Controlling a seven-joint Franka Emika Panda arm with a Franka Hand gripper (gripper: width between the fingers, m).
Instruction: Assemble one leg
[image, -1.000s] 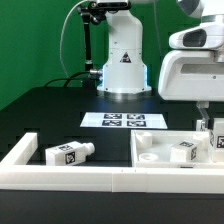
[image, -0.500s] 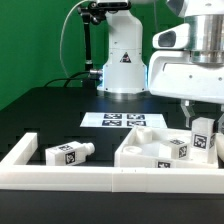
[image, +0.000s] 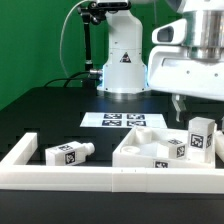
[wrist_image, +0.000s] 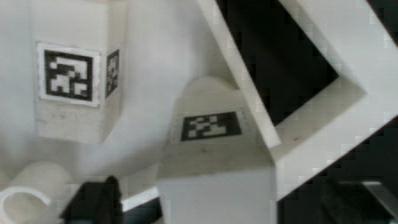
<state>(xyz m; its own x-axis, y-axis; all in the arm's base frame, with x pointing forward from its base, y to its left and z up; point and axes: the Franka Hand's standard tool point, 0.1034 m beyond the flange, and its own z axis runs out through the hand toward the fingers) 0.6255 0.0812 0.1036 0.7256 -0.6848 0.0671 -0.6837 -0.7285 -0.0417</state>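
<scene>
Probably a robotics lab: green backdrop (image: 30, 50), marker board (image: 122, 121).

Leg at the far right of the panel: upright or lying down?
Upright. The leg stands on end on the panel, tag face vertical, under the claw. Another leg lies sideways.

The black table (image: 45, 115) carries the marker board (image: 122, 121), the long white rail border (image: 60, 178), a leg (image: 68, 153) lying on its side, and the white square panel (image: 140, 150).

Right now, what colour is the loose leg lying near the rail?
White leg with a black-and-white marker tag; clearest in the exterior view.
</scene>
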